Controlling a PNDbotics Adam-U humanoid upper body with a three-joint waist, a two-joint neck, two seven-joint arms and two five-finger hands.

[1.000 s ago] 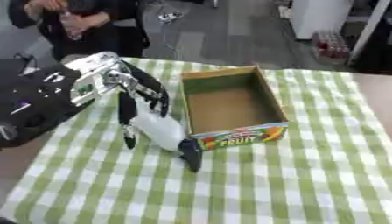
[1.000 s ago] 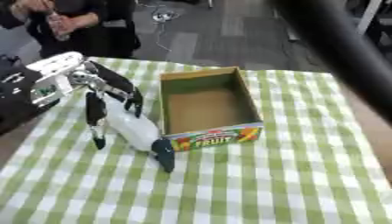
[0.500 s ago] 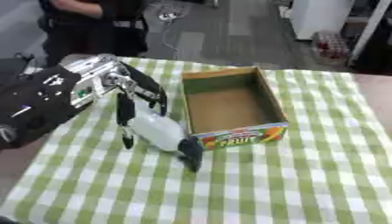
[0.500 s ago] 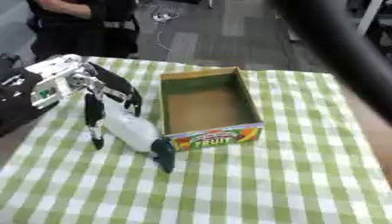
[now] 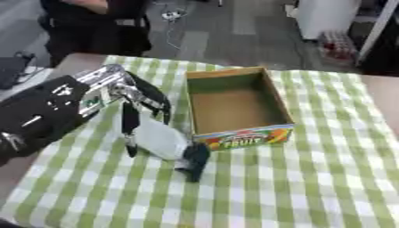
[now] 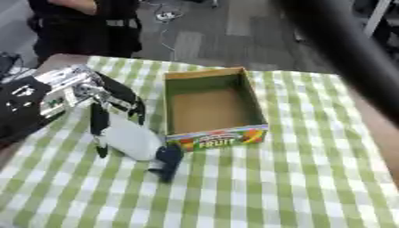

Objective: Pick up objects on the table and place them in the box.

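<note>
Fingers of your left hand, black and slender, hang down around the smooth white bottle with its dark cap, lying on the green-checked cloth just beside the open cardboard box; closure unclear.

Left arm comes in from the left edge, black forearm, silver wrist. Left hand points down toward the table, fingers extended downward and spread, straddling a white bottle; whether they touch it is unclear. Right hand not visible; only a blurred dark arm crosses the right eye view's upper right.
</note>
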